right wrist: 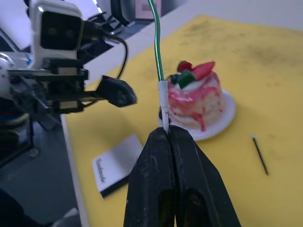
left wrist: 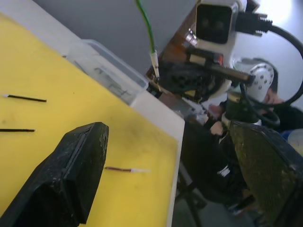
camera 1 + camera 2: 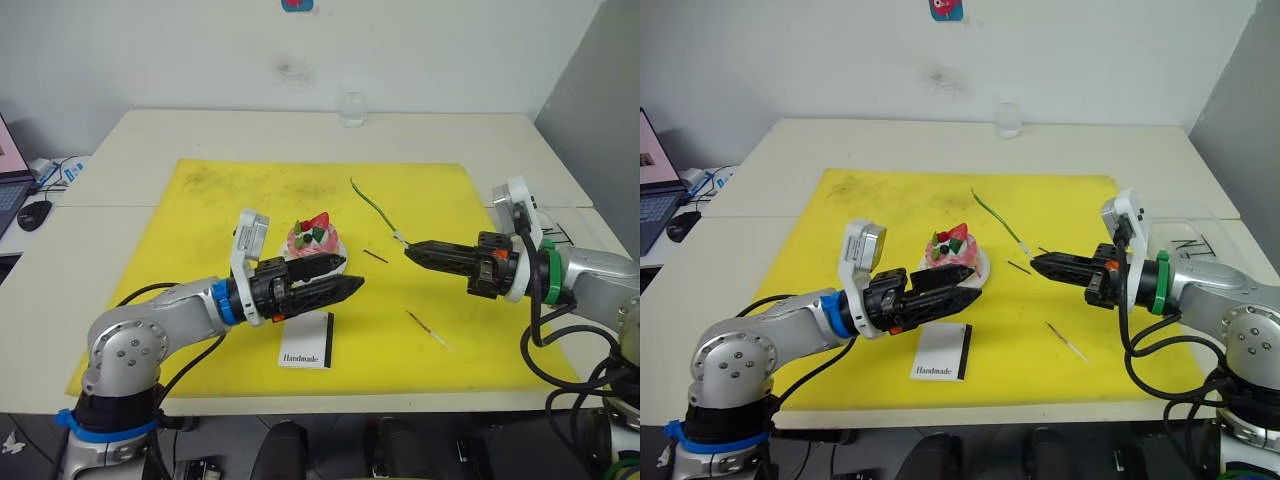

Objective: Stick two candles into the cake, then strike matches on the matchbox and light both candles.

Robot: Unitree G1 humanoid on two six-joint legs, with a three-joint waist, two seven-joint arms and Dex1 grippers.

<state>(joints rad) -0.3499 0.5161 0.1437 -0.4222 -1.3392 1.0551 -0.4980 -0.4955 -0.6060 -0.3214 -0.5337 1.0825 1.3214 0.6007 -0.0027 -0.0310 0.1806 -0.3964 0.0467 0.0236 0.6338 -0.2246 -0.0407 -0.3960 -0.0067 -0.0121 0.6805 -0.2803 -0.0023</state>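
1. Over the yellow mat [image 3: 200, 210] on the table [image 3: 150, 135], the right gripper [image 3: 412, 250] has its fingers clamped on the pale end of the green candle [image 3: 370, 203], which rises away from it.
2. The cake [image 3: 313, 240] sits on its white plate, well apart from that candle.
3. The left gripper [image 3: 355, 284], fingers apart, hovers just beside the cake, above the matchbox [image 3: 307, 341].
4. The red candle [image 3: 428, 329] and two matches [image 3: 375, 256] lie on the mat.
5. Step in hand, I judge: planting the first candle. Next, the candle needs turning upright and its pale end pressing into the cake top.
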